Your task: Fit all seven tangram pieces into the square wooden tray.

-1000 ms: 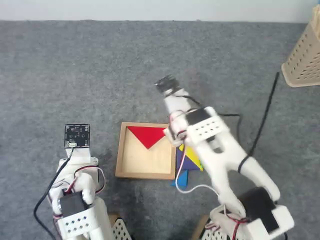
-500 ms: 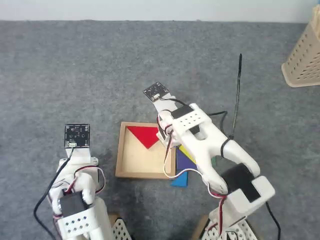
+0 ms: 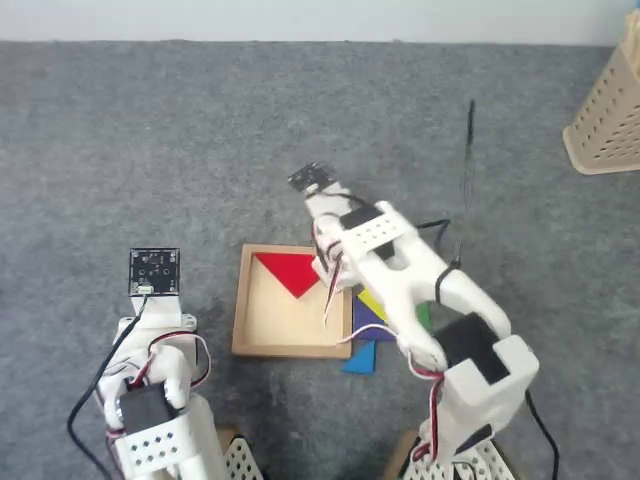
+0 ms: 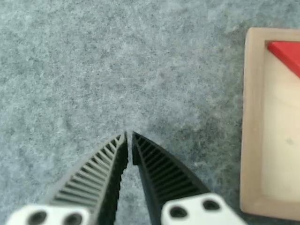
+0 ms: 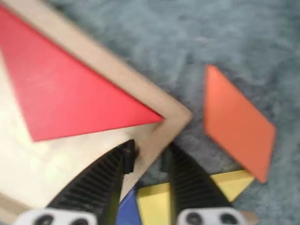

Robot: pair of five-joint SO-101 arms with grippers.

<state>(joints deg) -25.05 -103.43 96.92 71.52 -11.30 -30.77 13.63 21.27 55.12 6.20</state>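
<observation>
Right pincer [image 5: 147, 161] is held narrowly open with nothing in it, set astride the corner of the tray [image 5: 140, 89]. One jaw is over the bare tray floor, the other is outside over the carpet [image 5: 225, 37]. Contact with the wall can't be told.

Red triangle [image 5: 70, 89] is seated just ahead of the inside jaw. Its long side is run along the tray wall and its tip is pointed into the open floor. Judged deliberate: with the big piece squared to a wall, one clean region is left for the rest.

Loose pieces are heaped outside that same corner, all within this pincer's short reach:
- orange piece [image 5: 236, 126] flat on the carpet, ahead of the outside jaw and apart from the tray
- yellow piece [image 5: 154, 206] under and between the jaws, just outside the wall
- blue piece [image 5: 126, 211] touching the yellow one, close under the pincer
- green piece [image 3: 424, 318] partly hidden under the arm in the high view

Only one of the seven pieces is seen in the tray, so the task is judged barely begun. The pose suits gripping the tray wall next.

Left pincer [image 4: 129, 138] is closed to a sliver, empty, and parked over carpet off the opposite tray wall. It is likely kept there to leave the tray free.
</observation>
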